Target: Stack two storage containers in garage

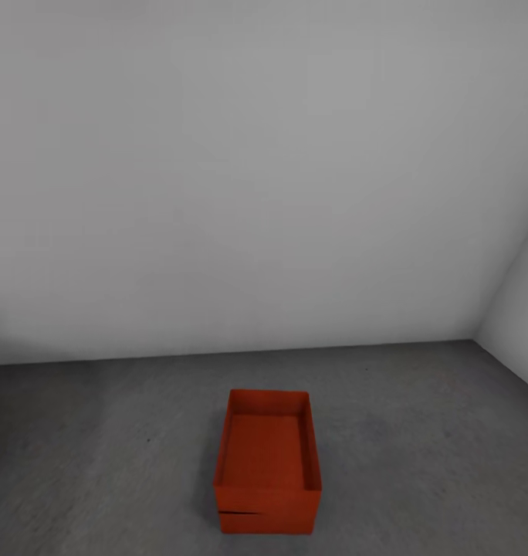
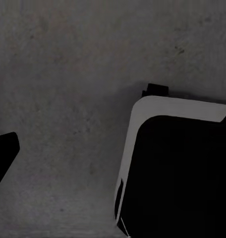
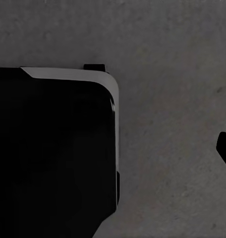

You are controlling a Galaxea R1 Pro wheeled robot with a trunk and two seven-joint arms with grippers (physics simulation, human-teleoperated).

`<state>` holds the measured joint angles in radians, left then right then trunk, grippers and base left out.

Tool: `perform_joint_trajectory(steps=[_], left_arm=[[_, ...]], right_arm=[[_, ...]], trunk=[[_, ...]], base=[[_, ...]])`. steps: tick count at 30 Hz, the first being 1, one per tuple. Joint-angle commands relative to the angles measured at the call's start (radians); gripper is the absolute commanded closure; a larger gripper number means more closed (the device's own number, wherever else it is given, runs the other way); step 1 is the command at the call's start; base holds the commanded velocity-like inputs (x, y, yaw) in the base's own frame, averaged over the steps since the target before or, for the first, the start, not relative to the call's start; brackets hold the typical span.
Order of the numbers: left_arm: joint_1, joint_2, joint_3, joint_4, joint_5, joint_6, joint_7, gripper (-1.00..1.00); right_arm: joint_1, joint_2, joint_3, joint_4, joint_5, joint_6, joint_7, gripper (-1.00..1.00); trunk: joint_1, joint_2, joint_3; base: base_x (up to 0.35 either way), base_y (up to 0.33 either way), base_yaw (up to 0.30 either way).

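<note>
Containers: two orange-red open-top bins stacked one on the other on the dark grey floor (image 1: 102, 463), seen in the head view low and near the middle; upper container (image 1: 269, 448) sits on the lower container (image 1: 264, 523), of which only a low strip of front wall shows beneath a thin dark seam; the seam gapes slightly at its left end, so the upper bin looks a little askew; inside of the upper bin bare.
Setting: plain light grey wall (image 1: 256, 170) behind the stack; a second wall (image 1: 519, 309) meets it at a corner on the right; floor mottled concrete.
Head view versus wrist views: the head view gives the stack and the room; the wrist views give concrete floor from close above, plus parts of the robot.
Left wrist view: mottled floor (image 2: 68, 74); a large black body with a pale rounded edge, apparently the robot's base (image 2: 177, 168); a dark tip (image 2: 4, 148) at the picture's edge, probably one finger.
Right wrist view: mottled floor (image 3: 177, 59); the same kind of black, pale-edged body (image 3: 53, 148); a small dark tip (image 3: 225, 146) at the edge.
Finger state: cannot be told for either gripper; at most one tip shows per view.
Contact: nothing touches the stack.
</note>
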<state>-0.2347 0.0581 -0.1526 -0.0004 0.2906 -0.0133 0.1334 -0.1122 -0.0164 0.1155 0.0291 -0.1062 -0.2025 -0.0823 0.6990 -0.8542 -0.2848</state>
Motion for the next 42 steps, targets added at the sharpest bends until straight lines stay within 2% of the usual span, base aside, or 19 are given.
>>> perform_joint_trajectory(steps=[1, 4, 12, 24, 42], left_arm=[[0.018, 0.011, -0.01, 0.0, 0.007, -0.002, 0.002, -1.0], [0.038, 0.024, -0.011, 0.0, 0.006, -0.004, -0.011, -1.0], [0.051, 0.031, -0.011, -0.004, -0.001, -0.009, -0.084, -1.0], [0.052, 0.029, -0.009, -0.03, 0.005, -0.039, -0.093, -1.0], [0.052, 0.029, -0.007, -0.032, 0.005, -0.042, -0.094, -1.0]], right_arm=[[-0.001, 0.001, 0.009, 0.003, -0.01, -0.006, -0.001, -1.0], [-0.001, 0.001, 0.009, 0.003, -0.01, -0.006, -0.001, -1.0], [-0.001, 0.001, 0.009, 0.003, -0.009, -0.006, -0.001, -1.0], [-0.001, 0.001, 0.009, 0.003, -0.009, -0.006, -0.001, -1.0], [-0.001, 0.002, 0.009, 0.003, -0.008, -0.006, -0.001, -1.0]], trunk=[[0.0, -0.001, 0.001], [0.0, -0.001, 0.006], [0.0, -0.001, 0.019], [0.0, -0.001, 0.038], [0.0, -0.001, 0.068]], base=[[0.0, 0.0, 0.0], [0.0, 0.0, 0.0], [0.0, 0.0, 0.0], [0.0, 0.0, 0.0], [0.0, 0.0, 0.0]])
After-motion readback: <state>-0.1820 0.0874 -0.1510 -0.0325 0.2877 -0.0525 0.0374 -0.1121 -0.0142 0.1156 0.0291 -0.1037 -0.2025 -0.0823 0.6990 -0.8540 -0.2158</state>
